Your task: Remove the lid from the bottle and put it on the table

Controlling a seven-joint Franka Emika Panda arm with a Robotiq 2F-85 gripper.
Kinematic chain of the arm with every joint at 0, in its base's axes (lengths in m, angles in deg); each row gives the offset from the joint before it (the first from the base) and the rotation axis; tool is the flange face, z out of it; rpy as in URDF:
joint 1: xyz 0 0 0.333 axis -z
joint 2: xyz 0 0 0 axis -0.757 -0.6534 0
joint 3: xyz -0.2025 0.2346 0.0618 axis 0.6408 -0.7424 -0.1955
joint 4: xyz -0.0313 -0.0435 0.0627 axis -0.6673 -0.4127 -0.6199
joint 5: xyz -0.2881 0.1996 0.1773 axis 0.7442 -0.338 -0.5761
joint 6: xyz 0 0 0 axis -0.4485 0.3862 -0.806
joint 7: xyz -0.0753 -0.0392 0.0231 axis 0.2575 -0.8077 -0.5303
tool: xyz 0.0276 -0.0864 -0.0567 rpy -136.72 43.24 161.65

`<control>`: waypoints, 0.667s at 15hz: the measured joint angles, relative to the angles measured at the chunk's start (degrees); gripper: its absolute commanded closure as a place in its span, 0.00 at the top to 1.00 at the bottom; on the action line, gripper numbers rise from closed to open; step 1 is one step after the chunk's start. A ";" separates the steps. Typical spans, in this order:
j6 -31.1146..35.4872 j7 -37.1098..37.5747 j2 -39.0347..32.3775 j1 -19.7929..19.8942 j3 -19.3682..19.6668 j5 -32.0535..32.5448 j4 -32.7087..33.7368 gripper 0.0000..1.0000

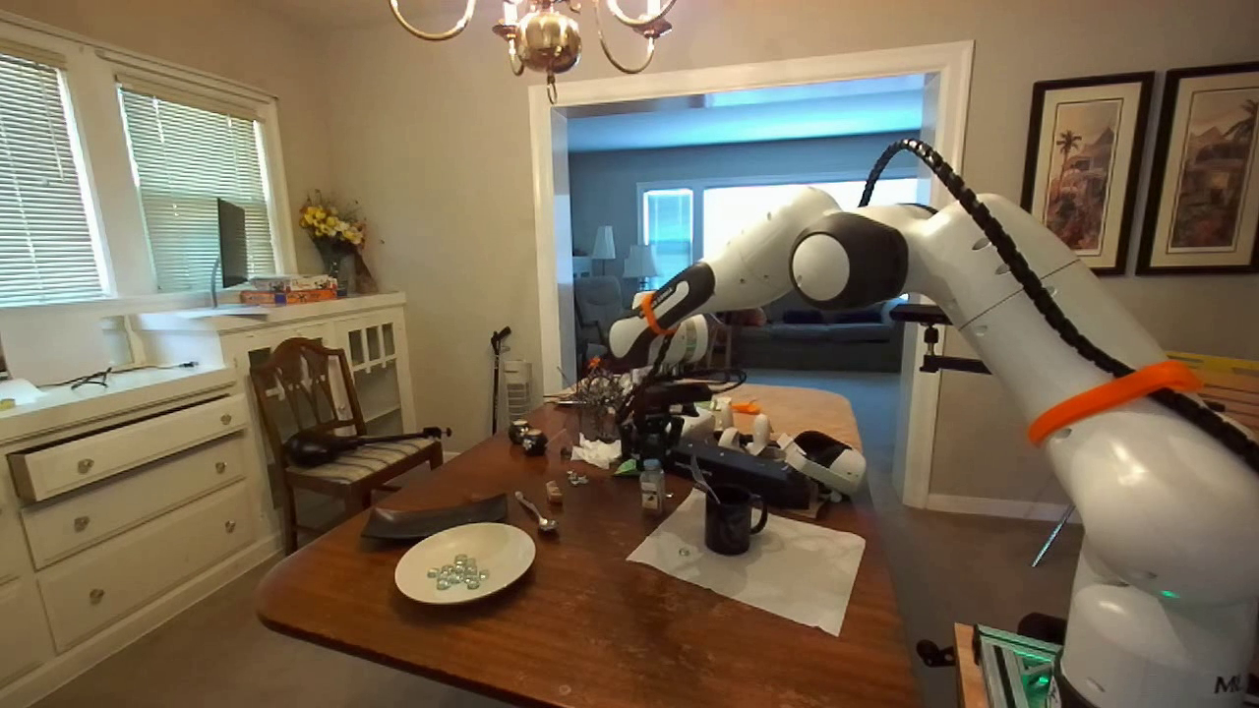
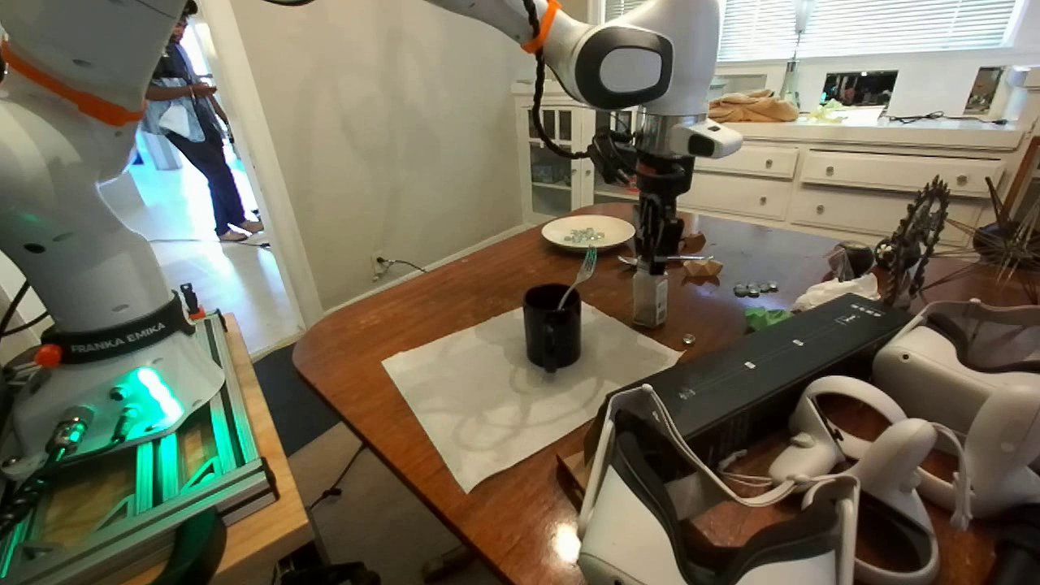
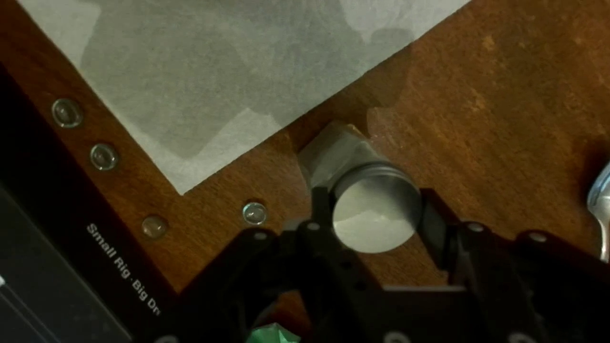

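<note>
Dining rm w/ brass chandelier (image 1: 549,41), white drawer cabinet (image 1: 157,482), brown polished table (image 1: 610,610). Bottle (image 2: 650,299) = clear, square-sided, upright approx mid-table, well in from both long edges. Silvery lid (image 3: 374,231) on top. Gripper (image 3: 375,209) points down over it; wrist view has 1 finger (image 3: 434,221) each side of lid, both apparently touching, so it's pinching lid. White sheet (image 2: 487,414) lies just beside bottle, reaching nr robot-side edge; on it black mug (image 2: 552,329) w/ fork (image 2: 582,276) leaning inside, btwn bottle & robot-side rounded corner. Glass bead (image 3: 254,213) on table nr bottle, 3 more btwn sheet & long dark box (image 2: 756,366). Box runs in from robot-side edge; VR headset (image 2: 650,528) & white controller (image 2: 898,451) past it, same edge. Green scrap (image 2: 766,318) & crumpled white paper (image 2: 841,291) nr box's inner end. Spoon (image 1: 538,513) btwn bottle & plate (image 1: 511,551); plate holds more beads (image 1: 457,572), sits nr rounded corner away from robot. Dark tray (image 1: 433,519) beside plate, along that long edge. Chair (image 1: 389,467) nr same edge, dark item (image 1: 315,447) on seat. In an exterior view, person (image 2: 199,154) stands past arm (image 2: 642,65), head mostly out of view.
</note>
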 measured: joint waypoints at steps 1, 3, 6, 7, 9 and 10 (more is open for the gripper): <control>0.40 -1.52 0.03 -0.31 0.00 1.73 0.00 0.23; 2.15 -4.68 0.11 -0.98 -0.05 4.64 -0.03 0.23; 5.59 -8.61 0.19 -1.60 -0.42 6.90 -0.09 0.23; 6.51 -9.65 0.20 -1.69 -0.57 7.13 -0.11 0.23; 7.73 -11.46 0.21 -1.73 -0.88 7.32 -0.13 0.23; 8.27 -12.10 0.21 -1.73 -1.03 7.39 -0.15 0.23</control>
